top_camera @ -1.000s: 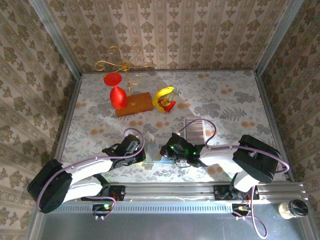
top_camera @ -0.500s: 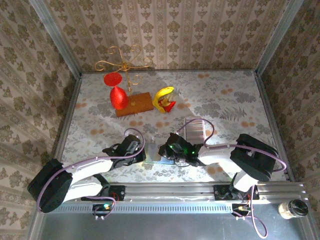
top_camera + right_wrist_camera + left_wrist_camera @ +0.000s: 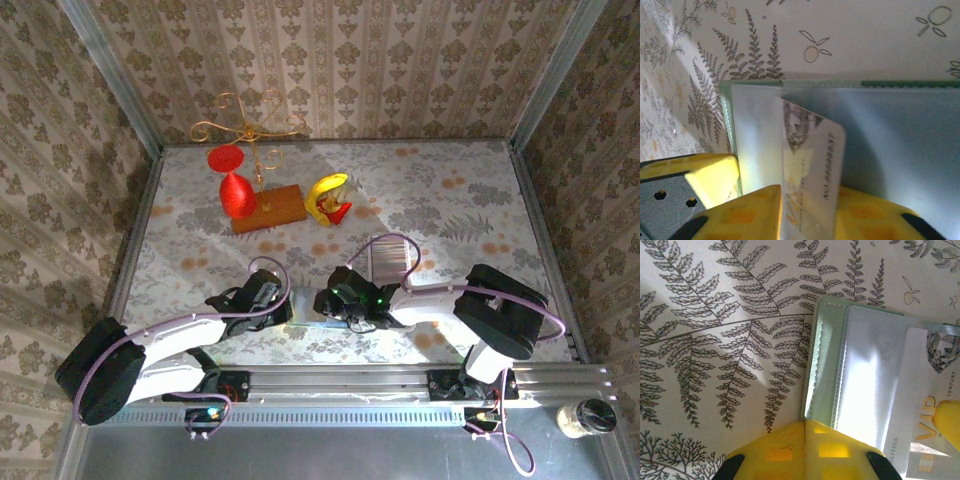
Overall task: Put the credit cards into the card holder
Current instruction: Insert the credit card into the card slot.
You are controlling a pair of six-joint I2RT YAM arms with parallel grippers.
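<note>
The pale green card holder [image 3: 826, 365] lies open on the fern-print table, its bluish-grey inside [image 3: 900, 140] facing up. In the top view the card holder [image 3: 308, 313] sits between both grippers near the front edge. My left gripper [image 3: 805, 424] is shut, its tips resting at the holder's edge. One credit card [image 3: 812, 160] marked VIP [image 3: 925, 425] stands tilted on the holder's inside, between the parted fingers of my right gripper [image 3: 810, 195], which is open. A white slatted rack lies just behind the right arm.
At the back left stand a red ornament [image 3: 237, 193], a wooden block [image 3: 268, 208] with a gold wire stand [image 3: 250, 125], and a yellow curved object [image 3: 327, 195]. Patterned walls close three sides. A small bottle [image 3: 585, 418] sits off the table, front right.
My right gripper's fingers have parted around the card, and its arm has shifted slightly left. The left gripper has stayed shut in place.
</note>
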